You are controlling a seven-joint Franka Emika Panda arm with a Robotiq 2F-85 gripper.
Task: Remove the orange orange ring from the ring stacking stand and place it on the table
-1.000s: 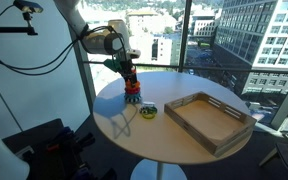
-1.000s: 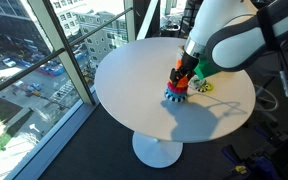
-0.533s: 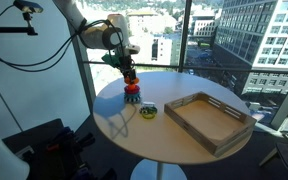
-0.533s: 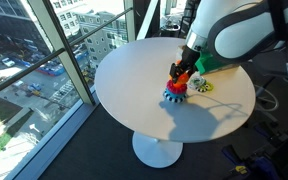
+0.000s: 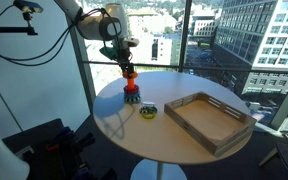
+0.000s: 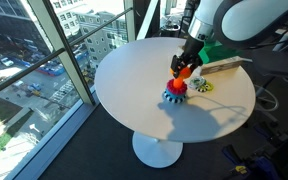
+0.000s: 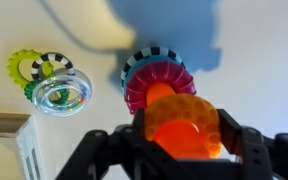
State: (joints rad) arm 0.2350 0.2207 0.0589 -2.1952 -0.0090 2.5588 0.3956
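My gripper (image 7: 184,135) is shut on the orange ring (image 7: 184,125), a dimpled doughnut held between both jaws. In both exterior views the ring (image 5: 129,76) (image 6: 183,71) hangs just above the ring stacking stand (image 5: 132,94) (image 6: 175,93). In the wrist view the stand (image 7: 154,78) shows a pink-red ring, a black-and-white striped ring and its orange peg (image 7: 161,96) right behind the held ring. Whether the ring is fully off the peg I cannot tell. The stand sits on the round beige table (image 5: 134,135) (image 6: 134,75).
A yellow-green ring with an open centre (image 7: 60,92) (image 5: 148,110) lies beside the stand, with a green gear piece (image 7: 22,66) next to it. A wooden tray (image 5: 209,120) (image 7: 4,150) stands on the table's other half. Windows run close behind the table.
The gripper has risen straight up from the stand with the orange ring in its jaws. The stand and the other rings have stayed in place.
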